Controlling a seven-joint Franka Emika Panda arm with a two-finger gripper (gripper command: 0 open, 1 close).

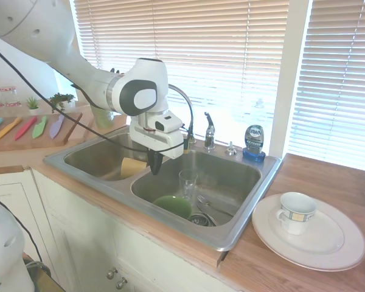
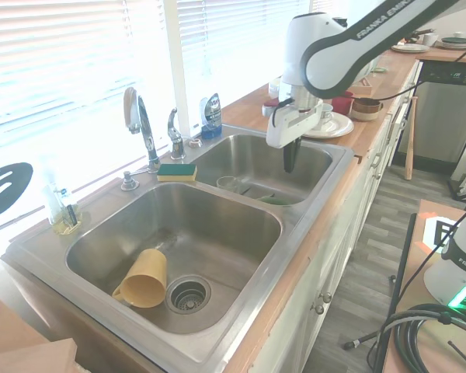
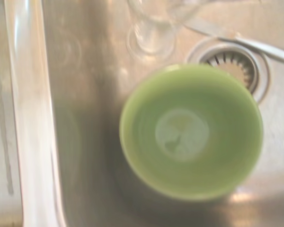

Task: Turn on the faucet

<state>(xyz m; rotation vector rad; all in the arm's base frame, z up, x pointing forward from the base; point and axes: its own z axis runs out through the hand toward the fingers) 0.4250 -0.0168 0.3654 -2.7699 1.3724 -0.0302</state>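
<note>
The faucet (image 2: 140,124) is chrome: a tall thin gooseneck spout rising from the back rim of the sink, behind the divider between the two basins, and arching high with its tip pointing down. Beside it on the same rim stands a separate short chrome lever handle (image 1: 209,130) on a small base, upright, with nothing touching it. No water can be seen at the spout tip in either exterior view, and part of the arch is hidden behind the arm in the first exterior view
</note>
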